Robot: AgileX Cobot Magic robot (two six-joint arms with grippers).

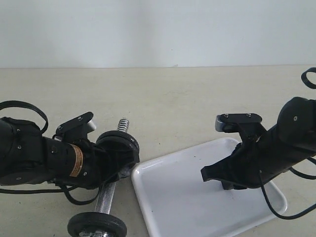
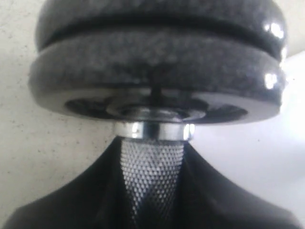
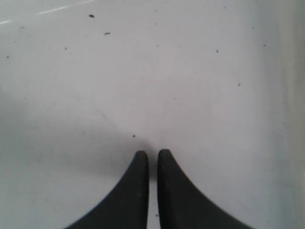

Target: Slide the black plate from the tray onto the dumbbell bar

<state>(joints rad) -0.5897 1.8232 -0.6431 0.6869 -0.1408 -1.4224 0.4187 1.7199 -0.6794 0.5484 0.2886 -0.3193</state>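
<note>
My left gripper (image 2: 151,151) is shut on the knurled middle of the chrome dumbbell bar (image 2: 151,176), just behind its collar. Two black discs sit pressed together on the bar beyond the collar; the outer one is the black plate (image 2: 157,21). In the exterior view these discs (image 1: 119,144) stand at my left gripper's tip (image 1: 118,160), and the bar's threaded end (image 1: 123,123) pokes out behind them. The white tray (image 1: 173,197) holds no disc. My right gripper (image 3: 152,153) hangs shut and empty just above the tray's floor (image 3: 143,71).
A third black disc (image 1: 96,226) sits on the near end of the bar (image 1: 104,197) at the bottom edge. The tray's left rim (image 1: 136,180) lies close beside the bar. Black cables (image 1: 22,106) loop from both arms.
</note>
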